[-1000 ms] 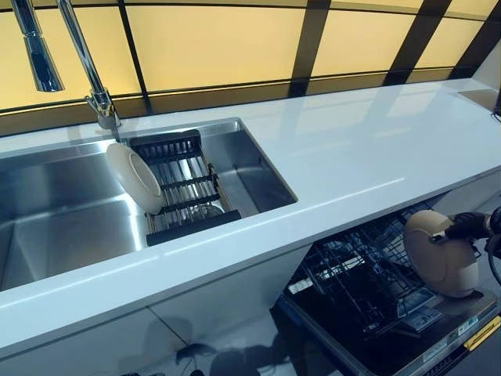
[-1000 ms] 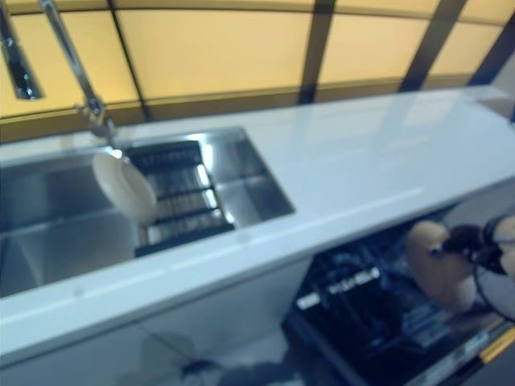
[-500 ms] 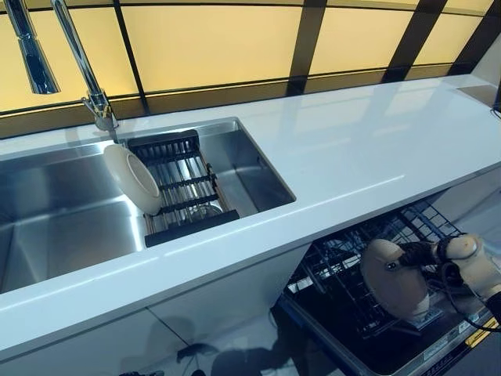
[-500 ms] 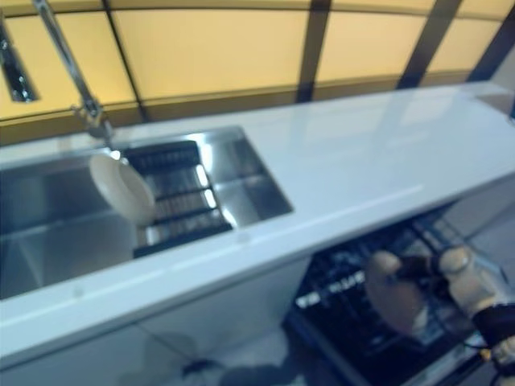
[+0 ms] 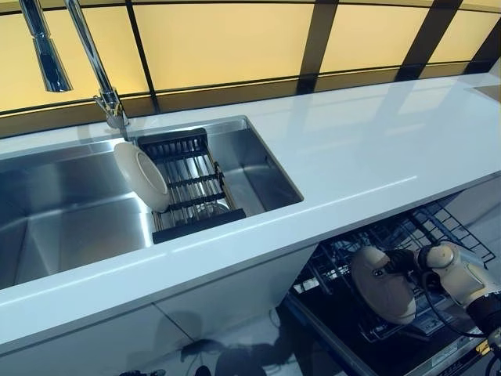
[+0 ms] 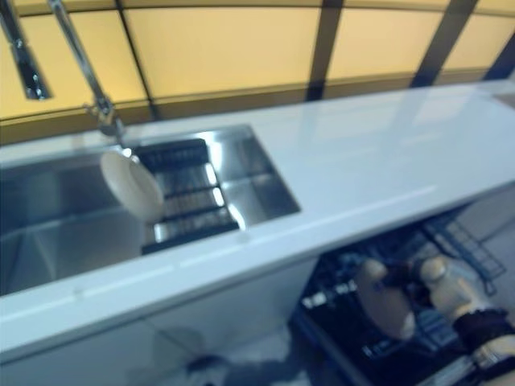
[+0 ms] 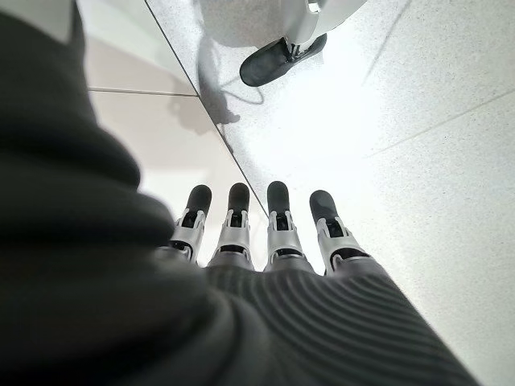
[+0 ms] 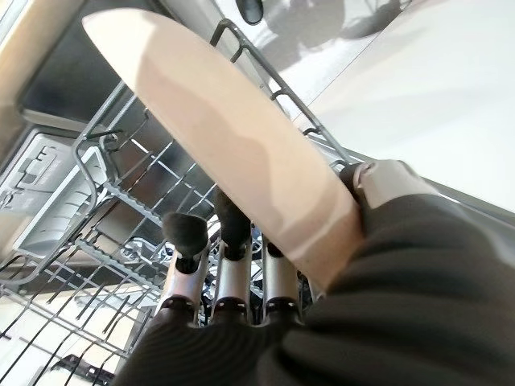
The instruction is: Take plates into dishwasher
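My right hand is shut on a cream plate and holds it on edge just above the dark wire dishwasher rack below the counter. In the right wrist view the plate is pinched between my fingers and thumb, with the rack's wires right beneath. A second cream plate leans upright in the black drying rack in the sink. My left hand shows in its wrist view, fingers straight, hanging over the floor.
A steel sink with a tall faucet is set in the white counter. The counter's front edge overhangs the open dishwasher, whose lowered door lies under the rack. White cabinet fronts stand to the left.
My right hand has carried the plate left and down, from the rack's right side to over its middle. The camera has shifted slightly. The sink plate has not moved.
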